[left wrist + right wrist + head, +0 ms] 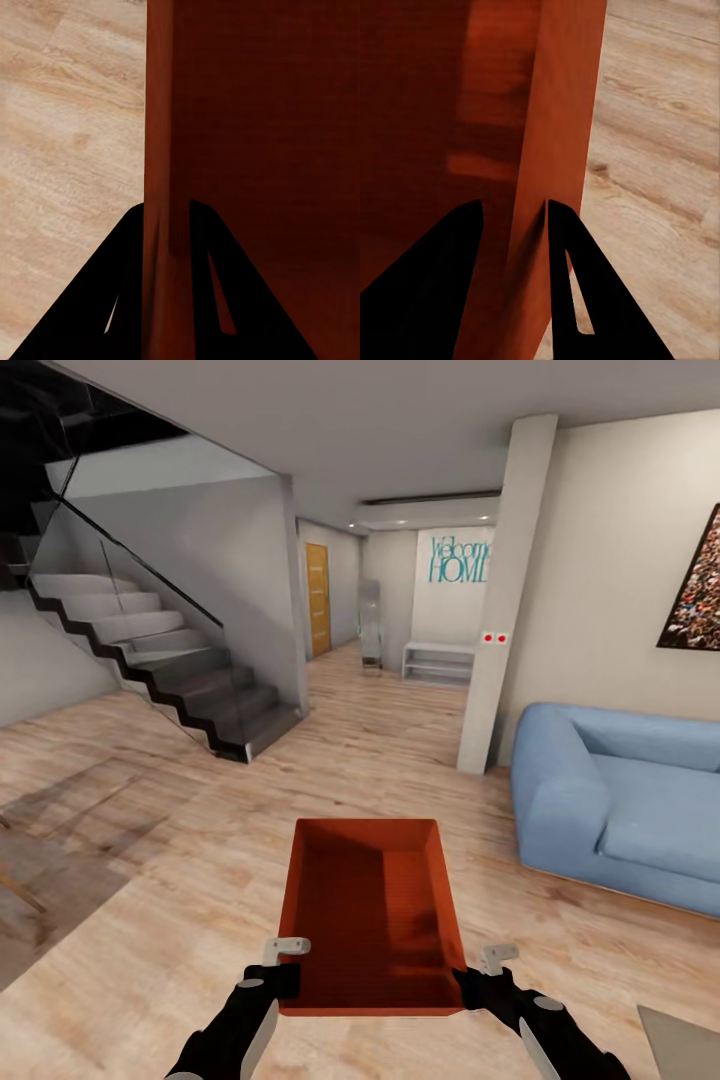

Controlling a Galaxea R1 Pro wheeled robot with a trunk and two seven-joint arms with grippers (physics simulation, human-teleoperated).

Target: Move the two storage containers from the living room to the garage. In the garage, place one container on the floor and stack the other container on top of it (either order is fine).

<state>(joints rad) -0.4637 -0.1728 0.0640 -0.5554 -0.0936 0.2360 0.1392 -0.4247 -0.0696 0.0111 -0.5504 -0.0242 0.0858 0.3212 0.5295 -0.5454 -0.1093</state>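
The container [372, 915] hangs between both hands left of the sofa [620, 800]: left hand [283, 970] pinches its left wall, right hand [478, 975] its right wall.

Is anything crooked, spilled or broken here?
Nothing stands out. The orange container sits level, empty and undamaged, with the left hand and right hand each pinching a side wall above the wood floor.
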